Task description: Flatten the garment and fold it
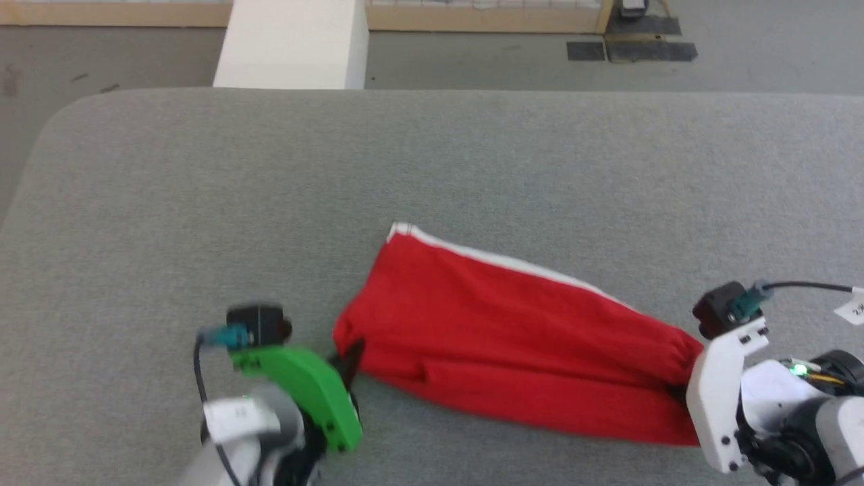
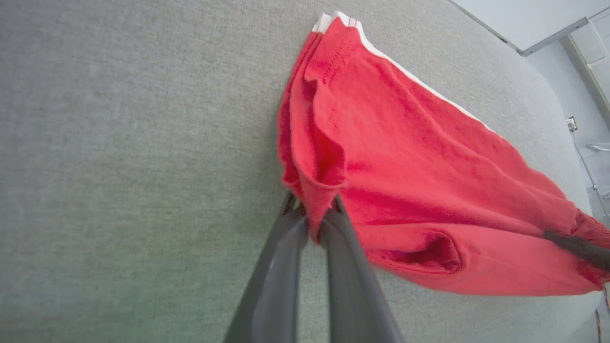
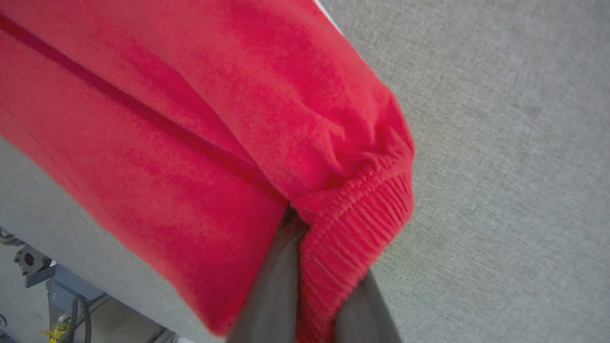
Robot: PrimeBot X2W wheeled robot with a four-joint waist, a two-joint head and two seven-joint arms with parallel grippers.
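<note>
Garment (image 1: 513,331) lies lengthwise across the near part of the grey table (image 1: 432,155), leg end toward my left, gathered waistband (image 3: 362,214) toward my right, white stripe (image 1: 499,260) along the far edge. It looks doubled along its length, with a loose pouch of cloth on the near side. Left fingers (image 2: 291,238) are closed almost tight on a small point of the leg hem. Right fingers (image 3: 279,267) are likewise closed, clamped over the ribbed waistband. Main concern is the left grip. Only a narrow tip of cloth sits between the fingers, so any pull to tension the piece could draw it out and drop that end. I also cannot tell how many layers that pinch includes. If it holds one layer only, a lift would peel the leg open instead of carrying the whole end, and the fold would come out skewed. On the right, the elastic is thick and springy. A hard stretch could make it creep out of the fingers, or snap the cloth back into wrinkles on release. The right wrist view shows the table edge close to the garment's near side, so a drag toward me risks trailing cloth over the edge.
</note>
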